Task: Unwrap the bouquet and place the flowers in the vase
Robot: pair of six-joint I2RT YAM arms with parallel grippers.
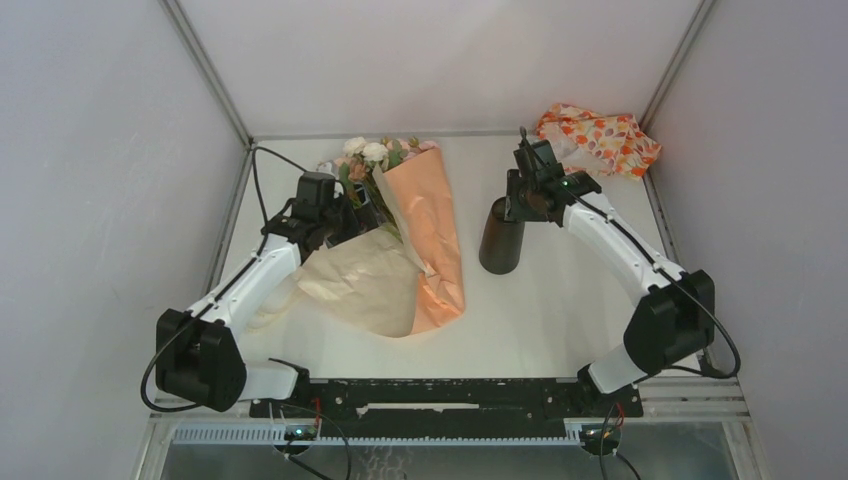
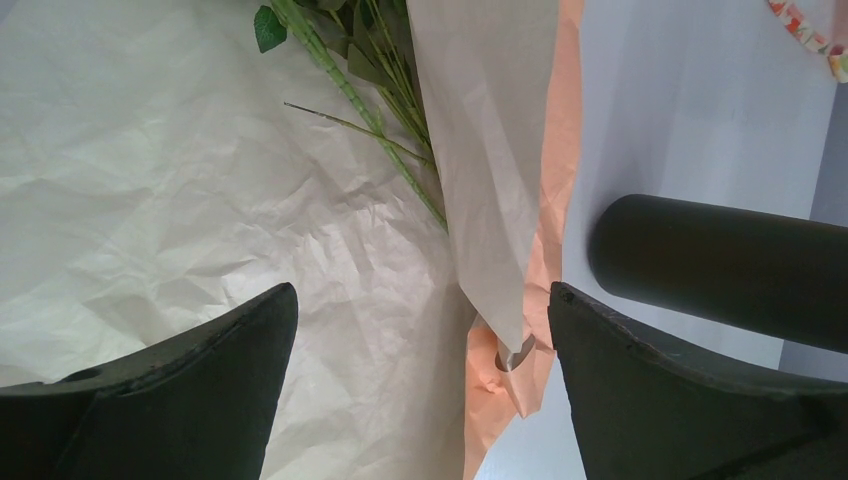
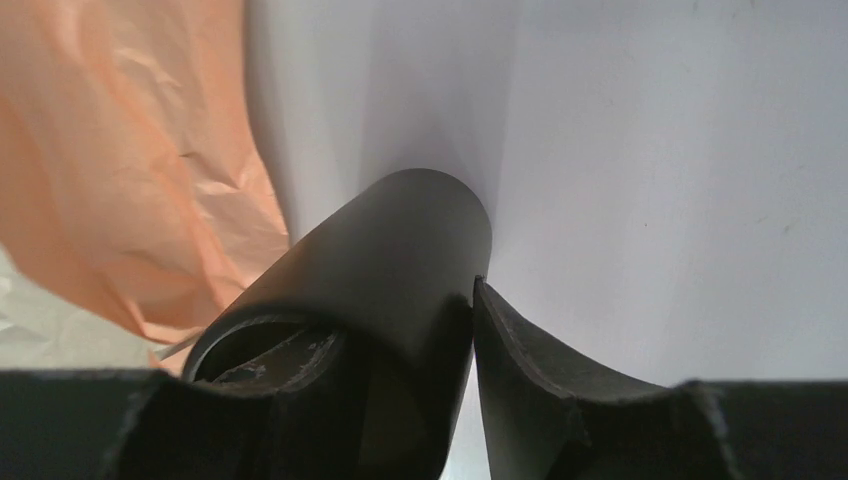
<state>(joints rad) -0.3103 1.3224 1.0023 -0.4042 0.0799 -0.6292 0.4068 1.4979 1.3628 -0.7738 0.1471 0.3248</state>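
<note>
At the vase [image 3: 400, 230] mouth, the right claw [image 3: 400, 330] pinches the dark wall: 1 finger sits inside the opening, the other finger [image 3: 540, 380] presses the outside. Just left of that claw lies peach paper [image 3: 120, 160]; to its right, bare table [image 3: 680, 150]. Beyond it, in the far corner, a print cloth [image 1: 600, 138] is bunched. The left claw [image 2: 420, 340] hangs spread wide, holding nothing, over crumpled cream paper [image 2: 150, 180]. Ahead of its 2 fingers, green stems [image 2: 385, 130] run under a fold of the peach sheet, and the flowers [image 1: 365, 152] rest past them near the back wall. The vase stands off to this claw's right, past the peach sheet.
</note>
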